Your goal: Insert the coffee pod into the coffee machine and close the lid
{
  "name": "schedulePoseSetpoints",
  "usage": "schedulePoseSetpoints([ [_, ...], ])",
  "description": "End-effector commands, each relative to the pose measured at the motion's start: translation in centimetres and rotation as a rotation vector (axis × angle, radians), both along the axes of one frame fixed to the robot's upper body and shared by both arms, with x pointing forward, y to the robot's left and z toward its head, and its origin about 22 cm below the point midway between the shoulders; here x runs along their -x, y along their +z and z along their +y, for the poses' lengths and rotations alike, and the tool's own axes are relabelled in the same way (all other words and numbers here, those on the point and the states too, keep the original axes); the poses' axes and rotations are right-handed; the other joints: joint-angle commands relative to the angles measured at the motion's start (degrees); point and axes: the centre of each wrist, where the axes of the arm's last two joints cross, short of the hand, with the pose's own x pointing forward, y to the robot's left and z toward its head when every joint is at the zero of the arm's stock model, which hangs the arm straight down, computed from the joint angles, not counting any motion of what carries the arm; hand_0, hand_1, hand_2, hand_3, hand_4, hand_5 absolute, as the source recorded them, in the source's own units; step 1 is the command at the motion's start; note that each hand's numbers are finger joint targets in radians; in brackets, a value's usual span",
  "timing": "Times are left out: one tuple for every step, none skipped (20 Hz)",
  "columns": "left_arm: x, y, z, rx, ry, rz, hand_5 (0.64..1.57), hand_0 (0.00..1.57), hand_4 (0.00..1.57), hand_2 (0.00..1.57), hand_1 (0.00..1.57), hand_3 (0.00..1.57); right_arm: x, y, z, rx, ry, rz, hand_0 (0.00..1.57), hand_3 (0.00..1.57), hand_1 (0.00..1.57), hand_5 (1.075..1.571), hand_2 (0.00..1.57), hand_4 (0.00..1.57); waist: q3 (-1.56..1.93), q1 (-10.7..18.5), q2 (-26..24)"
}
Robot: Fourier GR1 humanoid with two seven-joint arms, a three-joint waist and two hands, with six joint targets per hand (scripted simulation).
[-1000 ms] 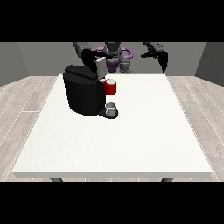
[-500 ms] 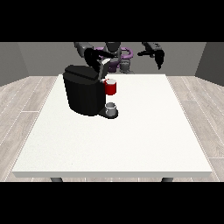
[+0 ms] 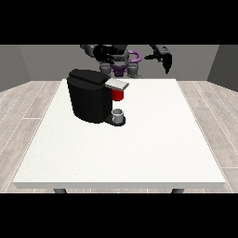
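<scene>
A: Locating the pod: we see a grey thing [image 3: 119, 114] on the coffee machine [image 3: 90, 95] base; identity unconfirmed.

B: We note both hands, view's left [image 3: 108, 54] and view's right [image 3: 163, 57], raised behind the counter [image 3: 139, 148]. Fingers: we cannot tell.

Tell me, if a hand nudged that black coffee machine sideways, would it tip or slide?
The coffee machine looks broad and squat on the white table, so it would probably slide, not tip. Its bulk suggests it is fairly heavy. The grey lid juts out, so pushing there might turn it.
</scene>
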Motion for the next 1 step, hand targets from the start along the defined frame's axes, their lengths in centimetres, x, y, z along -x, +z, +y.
schedulePoseSetpoints([
  [1.86,-1.68,2.14,-0.006,0.077,0.067,1.571,0.0,0.19,0.0,0.0,0.0,3.3,-4.57,-1.85,-0.078,-0.005,0.096,0.0,0.0,0.0,1.571,0.0,0.16,-0.04,-4.7,-4.1],
])
